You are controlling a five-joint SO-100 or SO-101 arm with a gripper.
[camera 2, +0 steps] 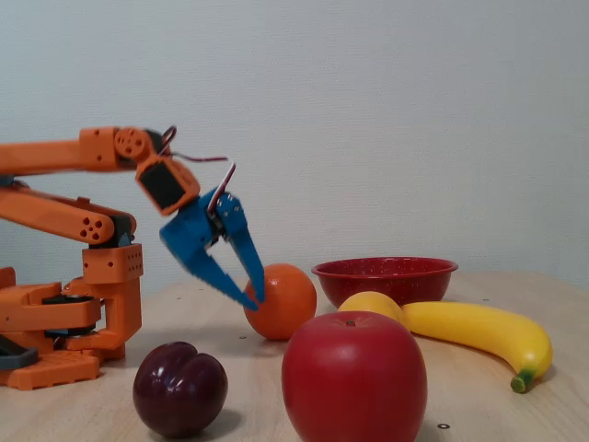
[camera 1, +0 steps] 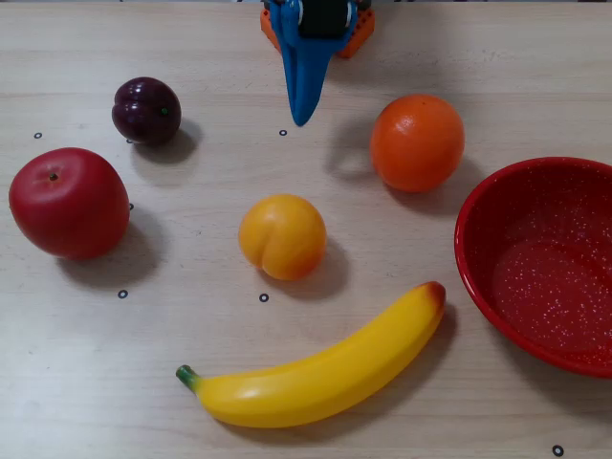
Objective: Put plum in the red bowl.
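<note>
Gripper (camera 2: 254, 300): blue, two-finger, on the orange arm (camera 2: 55, 157); angled downward, raised clear of the table (camera 1: 306, 411). Fixed view shows the fingertips closed together, nothing held. In the overhead view the gripper (camera 1: 302, 119) reads as a single blue wedge pointing down-frame from the top edge.

Plum (camera 1: 146, 110): dark maroon, resting on the table at upper left of the overhead view, well left of the gripper tip, just above the red apple (camera 1: 69, 203). In the fixed view the plum (camera 2: 179, 388) sits in the foreground beside the apple (camera 2: 353, 376).

Red bowl (camera 1: 478, 277): at the right edge, cut off by the frame, empty, white-speckled inside.

Orange (camera 1: 417, 142) lies right of the gripper. Peach (camera 1: 282, 236) at centre. Banana (camera 1: 316, 373) below it.
</note>
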